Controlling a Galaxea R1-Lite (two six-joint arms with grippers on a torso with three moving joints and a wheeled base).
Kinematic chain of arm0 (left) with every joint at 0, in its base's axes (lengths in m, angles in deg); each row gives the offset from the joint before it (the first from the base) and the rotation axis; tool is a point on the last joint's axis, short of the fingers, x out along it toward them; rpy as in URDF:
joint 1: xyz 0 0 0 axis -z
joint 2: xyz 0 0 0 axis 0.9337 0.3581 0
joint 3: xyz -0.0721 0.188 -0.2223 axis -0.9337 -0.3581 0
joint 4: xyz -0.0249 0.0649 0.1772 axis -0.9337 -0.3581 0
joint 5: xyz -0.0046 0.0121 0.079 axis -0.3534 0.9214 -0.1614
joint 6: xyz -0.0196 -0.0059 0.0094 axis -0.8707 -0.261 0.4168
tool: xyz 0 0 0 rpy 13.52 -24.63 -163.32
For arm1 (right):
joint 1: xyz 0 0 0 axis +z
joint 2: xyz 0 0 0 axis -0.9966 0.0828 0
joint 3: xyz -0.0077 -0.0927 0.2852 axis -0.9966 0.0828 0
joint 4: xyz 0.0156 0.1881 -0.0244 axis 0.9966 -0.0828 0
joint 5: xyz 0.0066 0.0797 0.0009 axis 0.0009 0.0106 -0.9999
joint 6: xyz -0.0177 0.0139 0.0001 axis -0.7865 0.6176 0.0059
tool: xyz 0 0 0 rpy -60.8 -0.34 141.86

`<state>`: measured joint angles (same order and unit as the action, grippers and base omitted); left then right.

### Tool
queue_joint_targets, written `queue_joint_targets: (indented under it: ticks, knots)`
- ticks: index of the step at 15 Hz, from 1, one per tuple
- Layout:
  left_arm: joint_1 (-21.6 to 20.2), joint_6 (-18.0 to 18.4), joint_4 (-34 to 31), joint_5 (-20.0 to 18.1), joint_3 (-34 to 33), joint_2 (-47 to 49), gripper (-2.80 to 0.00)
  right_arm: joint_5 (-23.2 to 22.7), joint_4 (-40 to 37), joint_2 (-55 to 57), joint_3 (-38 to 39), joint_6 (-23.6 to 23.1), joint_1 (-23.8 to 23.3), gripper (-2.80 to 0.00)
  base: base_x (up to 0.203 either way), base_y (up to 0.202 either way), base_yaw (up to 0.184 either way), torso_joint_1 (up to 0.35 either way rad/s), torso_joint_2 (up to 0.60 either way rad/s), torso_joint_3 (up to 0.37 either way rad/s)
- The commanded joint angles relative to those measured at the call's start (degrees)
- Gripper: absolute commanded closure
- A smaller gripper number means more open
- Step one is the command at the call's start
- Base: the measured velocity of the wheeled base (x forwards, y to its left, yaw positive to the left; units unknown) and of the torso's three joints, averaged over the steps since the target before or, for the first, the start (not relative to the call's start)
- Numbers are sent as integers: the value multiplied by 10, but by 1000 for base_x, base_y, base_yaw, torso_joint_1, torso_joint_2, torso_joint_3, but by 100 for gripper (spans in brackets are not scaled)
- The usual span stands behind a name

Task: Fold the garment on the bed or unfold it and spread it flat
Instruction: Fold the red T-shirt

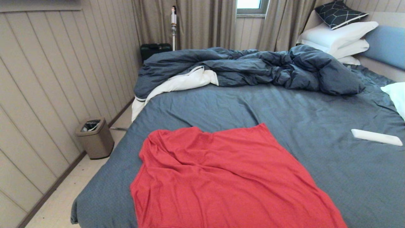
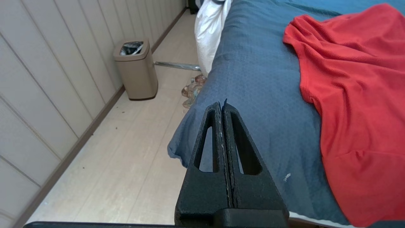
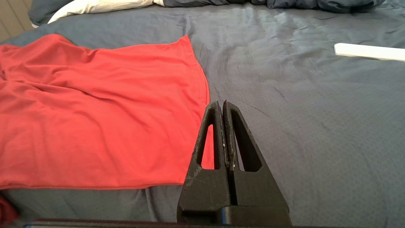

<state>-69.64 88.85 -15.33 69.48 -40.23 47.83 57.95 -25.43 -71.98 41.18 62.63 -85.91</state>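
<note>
So, start at the jaws: both pairs are pressed together with nothing between them. Your left gripper (image 2: 222,106) hangs off the near left corner of the bed (image 1: 221,104), over the blue-grey sheet where it drops toward the floor. Your right gripper (image 3: 221,104) sits at the near edge, its tips lined up with the garment's right-hand border.

From there, look outward. The garment (image 1: 227,177) lies between the two grippers and ahead of both, a broad red sheet of jersey running from the near edge of the bed away toward the rumpled duvet (image 1: 253,68). Its long axis goes near to far. The far edge is fairly straight on the right and bunched on the left; no print shows on the upper face.

The right gripper looks nearer to cloth: its wrist view puts the red border just beside the tips. The left has a strip of bare sheet to cross first. I'd judge you must open both before any reach.

The white bar (image 1: 376,137) lies well off to the right.
</note>
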Motion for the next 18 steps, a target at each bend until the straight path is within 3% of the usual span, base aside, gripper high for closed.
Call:
queue_joint_targets:
  ticks: [1, 6, 9, 11, 14, 18]
  knots:
    - [0, -5, 1, 2, 0, 0, 0, -1, 1, 0, 0, -1, 0, 0, 0, 0, 0, 0, 0, 0]
    - [-1, -11, 2, 2, 0, 0, 0, -3, -9, 0, 0, -9, 0, 0, 0, 0, 0, 0, 0, 0]
    - [0, -14, -22, -8, 0, 0, 0, -23, -93, 0, 0, -16, 4, 0, 0, 0, 0, 0, 0, 0]
    - [1, -19, -17, -13, 0, 10, 0, -25, -64, 38, 0, -11, 12, 0, 0, 0, 0, 0, 0, 0]
    - [1, -49, -16, -20, 33, 151, 0, -25, -5, 212, -21, 6, 21, 0, 0, 0, 0, 0, 0, 0]
    - [0, -85, -53, -35, 187, 414, 0, -25, 20, 427, -191, 44, 24, 0, 0, 0, 0, 0, 0, 0]
